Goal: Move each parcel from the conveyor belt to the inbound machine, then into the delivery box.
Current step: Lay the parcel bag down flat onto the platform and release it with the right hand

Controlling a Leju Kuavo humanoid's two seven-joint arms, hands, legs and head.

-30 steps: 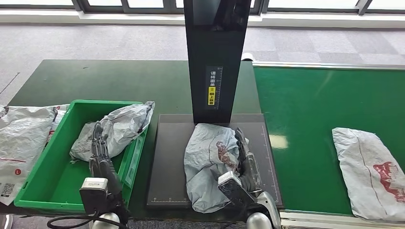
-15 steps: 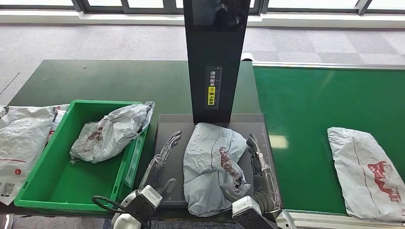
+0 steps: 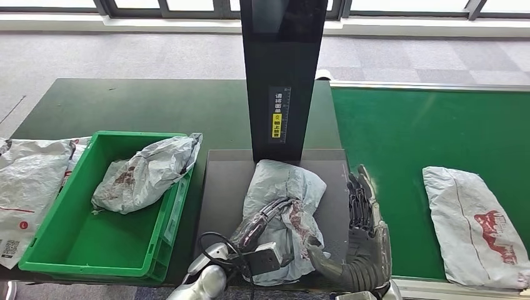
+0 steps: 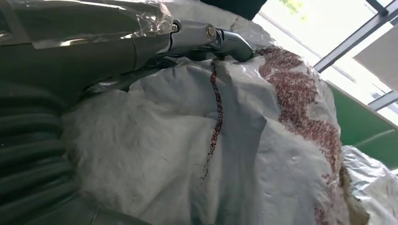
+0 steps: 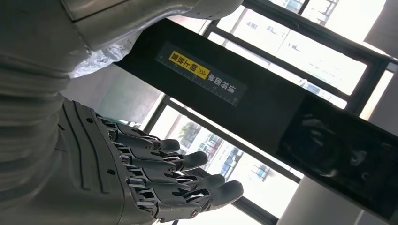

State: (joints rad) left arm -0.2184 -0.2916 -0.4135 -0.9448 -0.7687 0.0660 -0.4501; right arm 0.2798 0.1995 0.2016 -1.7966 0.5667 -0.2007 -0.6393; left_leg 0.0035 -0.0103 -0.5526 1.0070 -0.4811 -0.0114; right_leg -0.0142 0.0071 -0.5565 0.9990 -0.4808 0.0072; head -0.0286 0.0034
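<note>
Your left hand (image 3: 265, 220) lies across the crumpled grey parcel (image 3: 282, 215) on the inbound machine's dark platform (image 3: 219, 187), fingers stretched over its top and pressing it; whether they grip it you cannot tell. Your right hand (image 3: 364, 206) stands upright at the platform's right edge, fingers straight and side by side, holding nothing (the wrist view confirms this). A second parcel (image 3: 145, 172) leans on the right wall of the green delivery box (image 3: 56, 240); a third (image 3: 478, 225) lies on the conveyor belt (image 3: 400, 137).
</note>
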